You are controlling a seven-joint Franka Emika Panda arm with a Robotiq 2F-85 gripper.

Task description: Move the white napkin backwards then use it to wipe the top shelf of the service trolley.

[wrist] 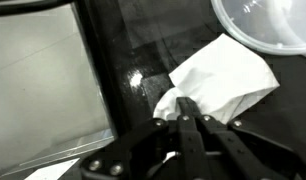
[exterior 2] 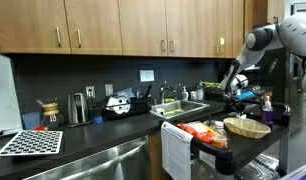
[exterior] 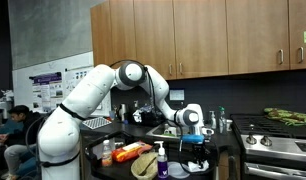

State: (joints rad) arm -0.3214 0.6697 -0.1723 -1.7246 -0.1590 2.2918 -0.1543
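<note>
One white napkin (wrist: pixel 221 75) — corner clamped in the pincer (wrist: pixel 183 113) — on one dark top shelf (wrist: pixel 143 35).

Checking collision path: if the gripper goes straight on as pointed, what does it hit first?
The white napkin: the gripper, shut, has its tips at the napkin's edge, apparently pinching it. Directly under it lies the dark top shelf; depth is unclear.

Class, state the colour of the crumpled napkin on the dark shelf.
The napkin is plain white, clearest in the wrist view.

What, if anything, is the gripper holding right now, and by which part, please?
The gripper is shut on the white napkin, pinching its crumpled corner nearest the wrist camera.
</note>
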